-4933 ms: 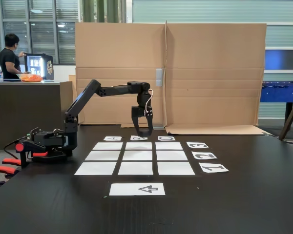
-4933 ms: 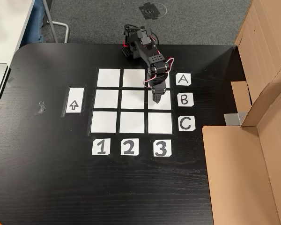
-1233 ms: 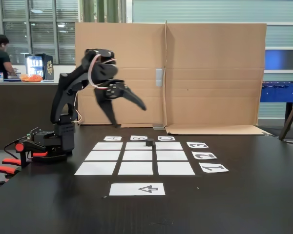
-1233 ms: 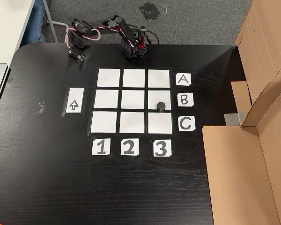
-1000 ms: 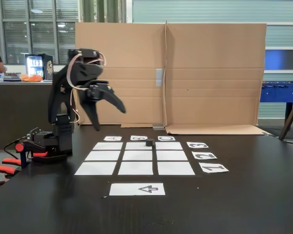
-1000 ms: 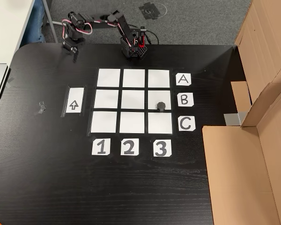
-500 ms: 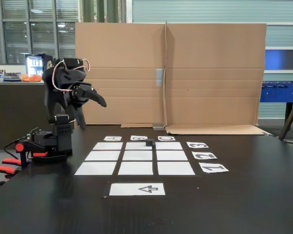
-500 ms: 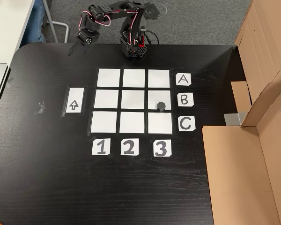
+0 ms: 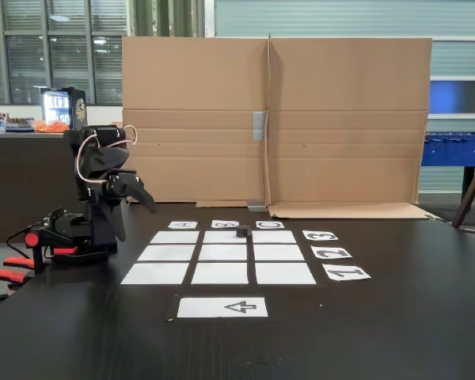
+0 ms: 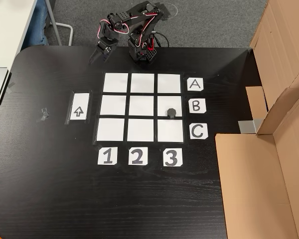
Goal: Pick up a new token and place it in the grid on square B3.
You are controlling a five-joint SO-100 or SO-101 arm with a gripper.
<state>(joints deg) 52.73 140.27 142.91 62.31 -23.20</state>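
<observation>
Black table (image 10: pixel 50 189): tool (image 10: pixel 99 55) now nearer base.

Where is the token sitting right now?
In the top-down fixed view the token lies on square B3, in its lower right part, left of the B label.

— What colours do I have on screen?

— I see a black table (image 10: pixel 50 189), a grid (image 10: pixel 142 107) of plain white squares, and a matte black token (image 10: pixel 172 112). The labels (image 10: pixel 195 105) are white with dark grey characters.

— And around it?

— I see a white sheet (image 10: pixel 78 108) with a black arrow, brown cardboard (image 9: pixel 301 119), and a black arm (image 9: pixel 103 190) with red and white wires.
</observation>
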